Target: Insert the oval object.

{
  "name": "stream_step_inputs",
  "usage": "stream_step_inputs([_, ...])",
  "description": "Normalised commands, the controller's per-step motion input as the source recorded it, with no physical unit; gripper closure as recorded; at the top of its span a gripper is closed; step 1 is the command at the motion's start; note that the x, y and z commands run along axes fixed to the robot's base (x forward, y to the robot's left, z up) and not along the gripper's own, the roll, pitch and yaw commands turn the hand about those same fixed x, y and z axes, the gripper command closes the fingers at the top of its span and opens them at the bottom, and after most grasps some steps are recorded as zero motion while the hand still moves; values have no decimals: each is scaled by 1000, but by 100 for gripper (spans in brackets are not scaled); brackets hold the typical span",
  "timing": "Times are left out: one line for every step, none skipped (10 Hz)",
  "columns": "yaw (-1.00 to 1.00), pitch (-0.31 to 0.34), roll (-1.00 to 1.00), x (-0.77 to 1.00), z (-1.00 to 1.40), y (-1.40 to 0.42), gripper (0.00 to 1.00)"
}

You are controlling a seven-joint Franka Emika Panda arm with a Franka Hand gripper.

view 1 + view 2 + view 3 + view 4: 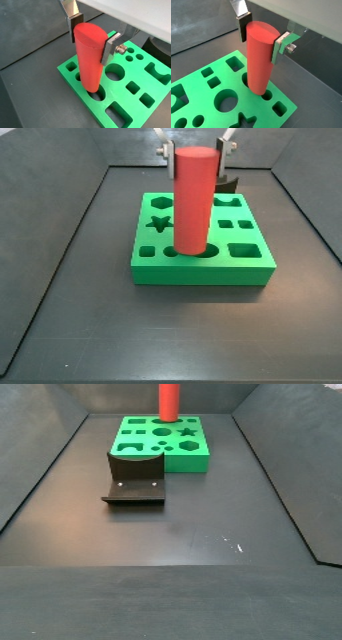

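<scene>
Our claw pinches the peg near its top, one silver finger on each narrow edge, at the upper centre of both wrist views. We judge the high grip leaves the lower shaft free to enter the block without the fingers fouling it.

The red peg stands upright, its foot in or at the mouth of a hole near the block's edge; how deep it sits, we cannot tell. In a side view the peg rises from the front row of the green block at frame centre, towering above it. We read this as insertion under way, the peg held square so it slides in rather than jams.

Other shaped holes, among them a star and a hexagon, stay empty. In a side view the dark fixture stands on the grey bench just in front of the block, left of centre.
</scene>
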Motion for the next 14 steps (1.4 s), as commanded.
stream_step_inputs([206, 220, 189, 831, -314, 0, 100])
stream_step_inputs([400, 157, 127, 720, -394, 0, 100])
stream_step_inputs([474, 131, 14, 720, -443, -11, 100])
stream_step_inputs([491, 114, 0, 640, -440, -69, 100])
stream_step_inputs([406, 109, 26, 680, -414, -143, 100])
stream_step_inputs([0, 116, 33, 683, -297, -134, 100])
stream_step_inputs([-160, 107, 43, 686, -271, -131, 100])
stream_step_inputs([-151, 99, 46, 694, -306, -126, 100])
stream_step_inputs([-114, 107, 59, 734, -366, -111, 100])
stream_step_inputs([0, 144, 171, 726, -446, -17, 100])
stream_step_inputs([0, 140, 203, 534, -426, 0, 100])
stream_step_inputs([49, 91, 167, 177, -343, 0, 100])
stream_step_inputs([20, 63, 93, 0, -283, 120, 100])
stream_step_inputs([31, 67, 96, 0, -220, 169, 100])
